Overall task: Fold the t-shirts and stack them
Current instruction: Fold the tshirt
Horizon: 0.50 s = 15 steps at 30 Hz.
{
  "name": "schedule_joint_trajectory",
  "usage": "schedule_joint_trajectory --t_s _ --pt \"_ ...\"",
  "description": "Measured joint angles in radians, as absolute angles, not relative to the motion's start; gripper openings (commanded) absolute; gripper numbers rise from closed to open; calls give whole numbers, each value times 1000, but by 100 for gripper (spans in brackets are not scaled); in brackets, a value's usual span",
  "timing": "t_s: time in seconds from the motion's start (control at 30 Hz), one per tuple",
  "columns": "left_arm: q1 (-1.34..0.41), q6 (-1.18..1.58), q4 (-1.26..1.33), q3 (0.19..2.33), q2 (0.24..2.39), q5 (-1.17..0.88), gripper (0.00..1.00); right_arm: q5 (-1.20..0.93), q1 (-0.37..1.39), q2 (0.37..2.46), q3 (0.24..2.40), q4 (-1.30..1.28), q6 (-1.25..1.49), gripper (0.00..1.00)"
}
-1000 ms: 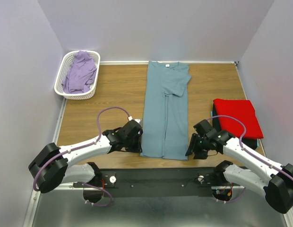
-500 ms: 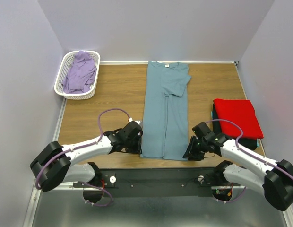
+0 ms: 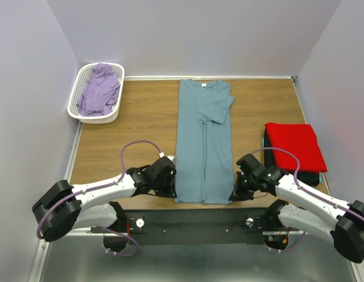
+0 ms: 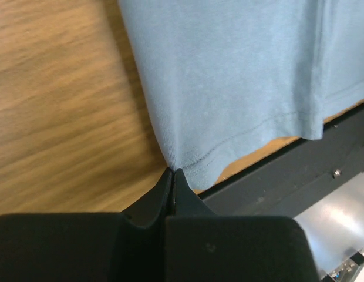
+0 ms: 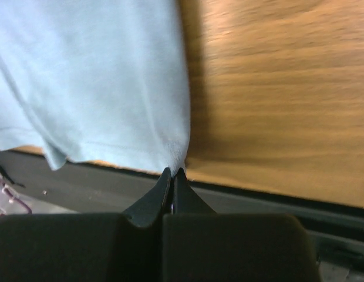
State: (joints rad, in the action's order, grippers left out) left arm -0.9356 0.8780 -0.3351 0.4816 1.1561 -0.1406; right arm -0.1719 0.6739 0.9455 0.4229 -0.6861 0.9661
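The blue-grey t-shirt (image 3: 204, 141) lies as a long strip down the middle of the table, sides folded in, collar at the far end. My left gripper (image 3: 172, 189) is shut on the hem's left corner (image 4: 191, 167); its tips (image 4: 173, 171) pinch the cloth at the table's near edge. My right gripper (image 3: 233, 194) is shut on the hem's right corner (image 5: 170, 150), tips (image 5: 172, 171) meeting on the cloth. A folded red t-shirt (image 3: 295, 145) rests at the right, with a thin turquoise edge (image 3: 263, 143) showing under it.
A white lattice basket (image 3: 73, 108) holding a lilac cloth (image 3: 98, 91) stands at the far left corner. A black rail (image 3: 194, 223) runs along the table's near edge, under the hem. Grey walls close in on three sides.
My right gripper has shut on the hem's right corner. Both grippers have drawn back toward the near edge, and the blue-grey shirt has slid that way with them.
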Motion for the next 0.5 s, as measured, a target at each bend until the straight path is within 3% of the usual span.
schedule_joint_trajectory --t_s 0.23,0.5 --pt "-933 855 -416 597 1145 -94 0 -83 686 984 599 -757 923 0" --pt "-822 770 -403 810 1245 -45 0 132 686 1187 809 -737 870 1"
